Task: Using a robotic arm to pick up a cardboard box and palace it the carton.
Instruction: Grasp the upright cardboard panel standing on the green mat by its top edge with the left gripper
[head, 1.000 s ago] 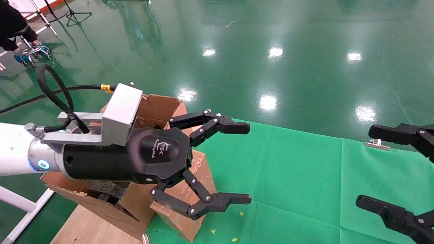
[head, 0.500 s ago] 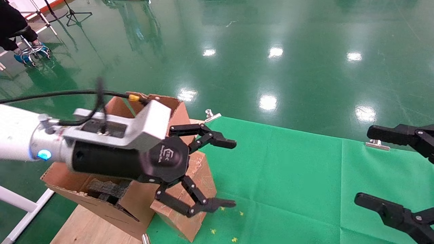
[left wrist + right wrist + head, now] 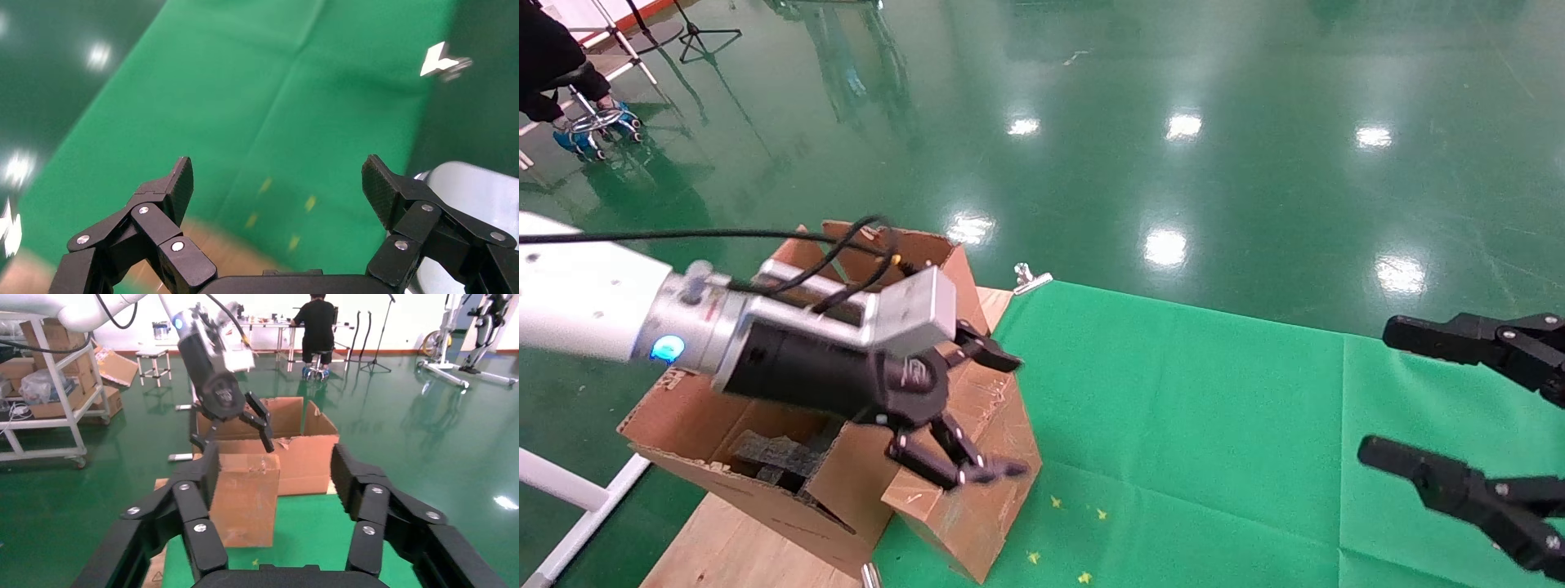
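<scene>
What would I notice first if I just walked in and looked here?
Probably the white robot arm with its blue light, on the left, holding its open left hand above a big brown carton with ragged flaps. Next, the bright green cloth spread beside the carton. On the right, the black right hand hangs open over that cloth, holding nothing.

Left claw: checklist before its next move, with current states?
1. left claw open: ok, fingers spread wide.
2. Left claw empty: ok, nothing between the fingers in the left wrist view.
3. cardboard box located: ok, the head view shows it plainly.
4. carton open to receive: ok, flaps up, but black foam blocks lie inside.
5. Left claw clear of the carton: cannot tell, it hangs close over the flap nearest the cloth.
6. right claw out of the way: ok, open at the far right over the cloth.
</scene>
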`<state>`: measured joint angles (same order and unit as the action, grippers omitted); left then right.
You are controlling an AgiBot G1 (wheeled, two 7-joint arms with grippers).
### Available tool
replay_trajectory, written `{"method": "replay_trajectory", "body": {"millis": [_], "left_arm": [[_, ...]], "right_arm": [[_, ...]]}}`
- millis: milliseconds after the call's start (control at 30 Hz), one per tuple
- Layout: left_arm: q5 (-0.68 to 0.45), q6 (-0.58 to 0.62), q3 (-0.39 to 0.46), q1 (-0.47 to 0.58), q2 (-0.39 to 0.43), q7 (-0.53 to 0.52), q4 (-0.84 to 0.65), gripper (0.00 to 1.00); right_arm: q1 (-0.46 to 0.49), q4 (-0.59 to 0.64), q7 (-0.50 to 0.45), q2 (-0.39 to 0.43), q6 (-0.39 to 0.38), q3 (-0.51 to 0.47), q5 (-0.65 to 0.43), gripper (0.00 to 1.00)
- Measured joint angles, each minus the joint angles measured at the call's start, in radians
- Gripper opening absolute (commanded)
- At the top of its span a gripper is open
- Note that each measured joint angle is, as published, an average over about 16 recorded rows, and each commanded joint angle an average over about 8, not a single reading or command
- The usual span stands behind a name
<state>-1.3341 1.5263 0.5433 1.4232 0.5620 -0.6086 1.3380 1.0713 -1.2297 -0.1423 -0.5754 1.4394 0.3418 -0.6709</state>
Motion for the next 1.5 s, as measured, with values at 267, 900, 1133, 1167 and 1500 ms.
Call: {"method": "replay_trajectory", "body": {"millis": [267, 900, 1133, 1167, 1500], "left_arm": [[-0.149, -0.012, 0.063, 0.079, 0.007, -0.262, 0.008, 1.0], [-0.231, -0.02, 0.159, 0.065, 0.032, -0.438, 0.02, 1.0], [-0.246, -0.018, 0.182, 0.059, 0.041, -0.436, 0.02, 1.0], [-0.247, -0.018, 0.183, 0.059, 0.041, -0.435, 0.02, 0.92], [-0.249, -0.017, 0.186, 0.06, 0.043, -0.433, 0.02, 0.0]], "right_arm": [[0.0, 0.0, 0.0, 0.0, 0.0, 0.0, 0.0, 0.0], [0.0, 0.0, 0.0, 0.0, 0.0, 0.0, 0.0, 0.0], [0.0, 0.0, 0.0, 0.0, 0.0, 0.0, 0.0, 0.79], [0.0, 0.0, 0.0, 0.0, 0.0, 0.0, 0.0, 0.92], [0.0, 0.0, 0.0, 0.0, 0.0, 0.0, 0.0, 1.0]]}}
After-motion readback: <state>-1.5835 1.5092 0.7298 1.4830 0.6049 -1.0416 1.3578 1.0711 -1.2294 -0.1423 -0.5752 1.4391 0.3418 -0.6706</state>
